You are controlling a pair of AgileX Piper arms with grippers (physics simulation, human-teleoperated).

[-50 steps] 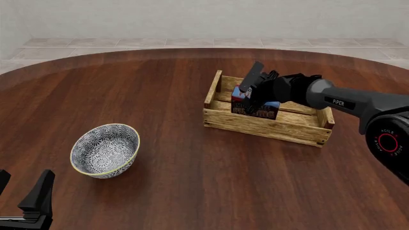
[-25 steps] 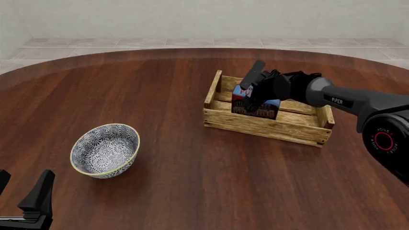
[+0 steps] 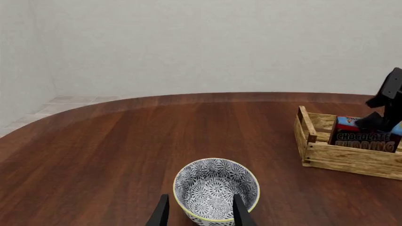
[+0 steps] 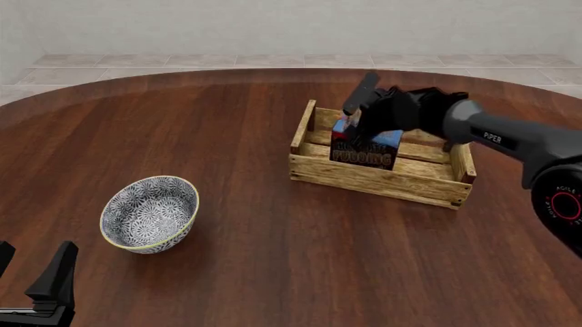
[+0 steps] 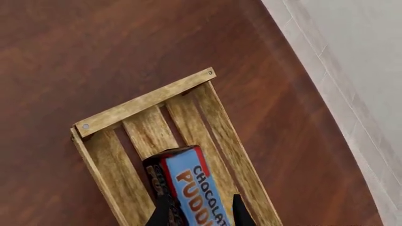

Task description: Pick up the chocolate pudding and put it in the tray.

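The chocolate pudding (image 4: 366, 150) stands on the slats inside the tray (image 4: 382, 178), right of centre in the front view, so the placing step looks all but done. The right gripper (image 4: 356, 121) sits just above it, jaws apart and astride the carton's top; next, lift clear without snagging. The left gripper (image 3: 198, 214), jaws apart, idles near the bowl (image 4: 150, 213) on the tabletop (image 4: 272, 259).

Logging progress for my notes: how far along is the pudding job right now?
Nearly done. The chocolate pudding already stands inside the tray. The right gripper is just above it, open and astride the carton's top. Left: pull that arm away. The left gripper sits idle by the bowl.
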